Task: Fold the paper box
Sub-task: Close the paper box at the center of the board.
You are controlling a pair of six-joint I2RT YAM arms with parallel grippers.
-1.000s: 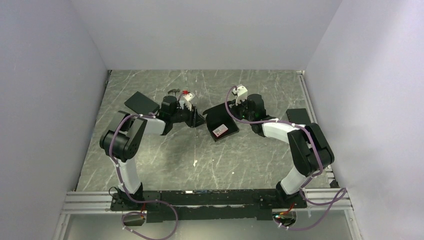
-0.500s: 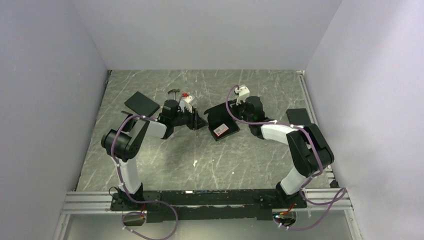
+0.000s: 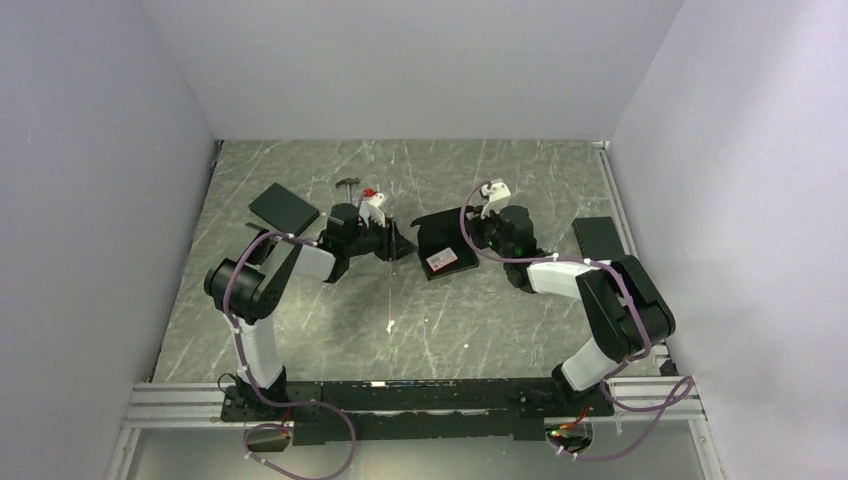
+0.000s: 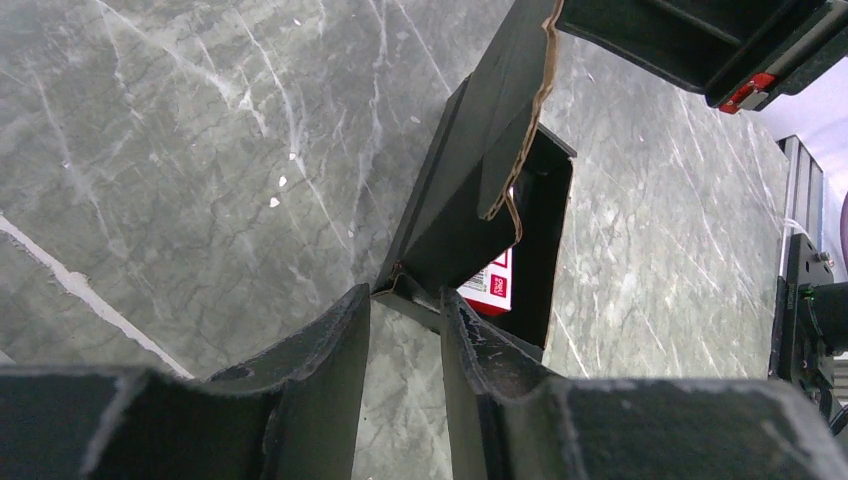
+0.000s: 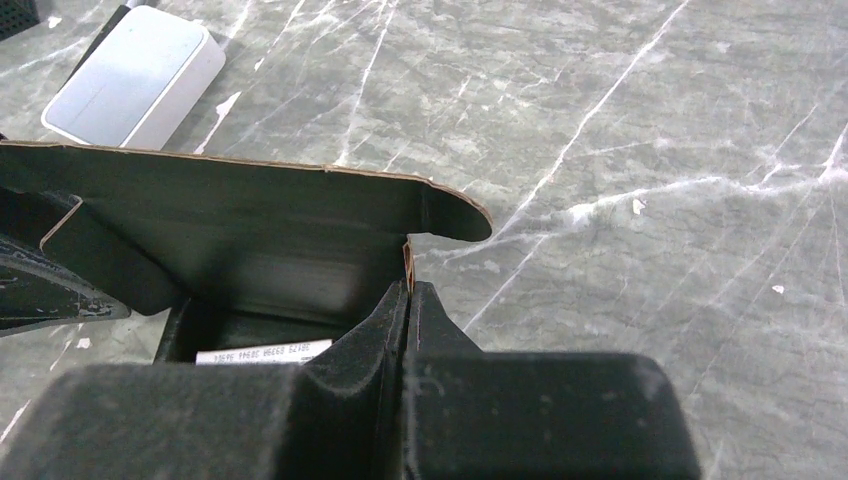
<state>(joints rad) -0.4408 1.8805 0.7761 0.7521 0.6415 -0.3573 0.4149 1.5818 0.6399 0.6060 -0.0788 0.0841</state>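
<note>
the right gripper [image 5: 408, 300], fingers pinched on the paper box [image 3: 441, 243] wall, has swung rightward; left gripper [image 4: 405, 320] fingers straddle its corner, part-open, grip unclear; side panels are rising.

Two black slabs [image 3: 284, 207] [image 3: 597, 238] on marble table [image 3: 300, 320] — silver-grey case [image 5: 135, 75] too.

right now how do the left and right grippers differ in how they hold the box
The right gripper is pinched fully shut on a thin wall edge of the box; the left gripper stands partly open around a corner at the box's other end. The right reaches in from the box's right, the left from its left. Both work the same black box.
</note>
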